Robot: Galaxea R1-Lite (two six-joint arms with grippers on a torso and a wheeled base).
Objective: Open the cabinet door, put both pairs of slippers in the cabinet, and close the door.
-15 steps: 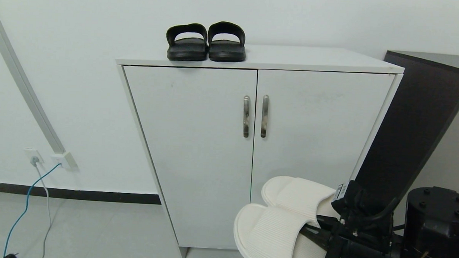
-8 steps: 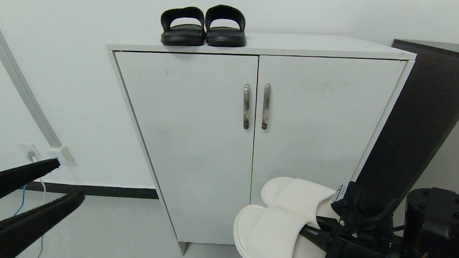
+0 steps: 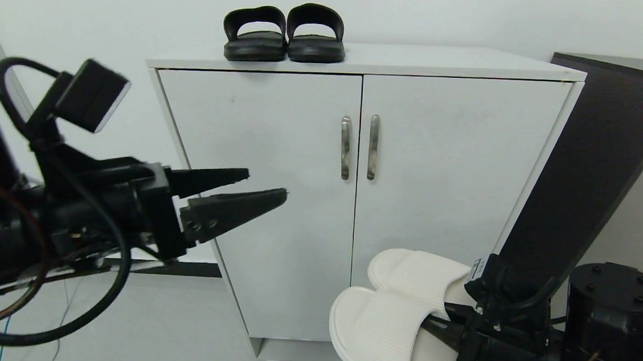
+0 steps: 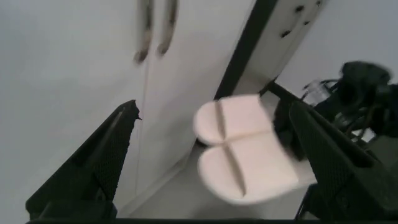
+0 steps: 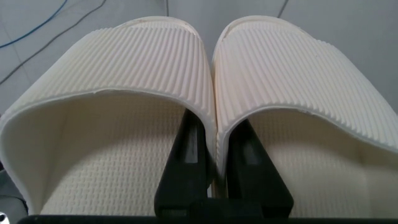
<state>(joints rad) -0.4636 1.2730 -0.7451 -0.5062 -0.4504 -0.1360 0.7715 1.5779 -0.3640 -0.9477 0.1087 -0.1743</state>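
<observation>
The left tool point(image 3: 267, 182) is seen released: its two long black fingers are spread well apart and nothing is held between them. It is held in the air before the left door point(image 3: 264, 118), a little below the level of the handles and pointed toward the middle seam. No contact with the door can be seen.

The right tool point(image 5: 216, 154) is clenched on the pair of cream-white ribbed foam slippers point(image 3: 397, 308). One finger is put inside each slipper, and the two inner side walls are pinched together between them. The pair is carried low, with the toes pointed away from the arm, before the lower part of the right door point(image 3: 453, 153) and above the grey floor point(image 3: 174, 326). Whether the toes touch the door cannot be told.

The tall white two-door cabinet point(image 3: 457, 64) is placed against the white wall point(image 3: 117, 19), and both doors are shut. Two vertical brushed-metal bar handles point(image 3: 345, 147) are mounted side by side at the seam. The pair of black rubber slide slippers point(image 3: 284, 35) is set on the cabinet top, nearer its left end, the two touching each other. A dark brown board-like piece of furniture point(image 3: 587, 176) is stood just beside the right side of the cabinet. The inside of the cabinet is closed off from both pairs by the shut doors.
</observation>
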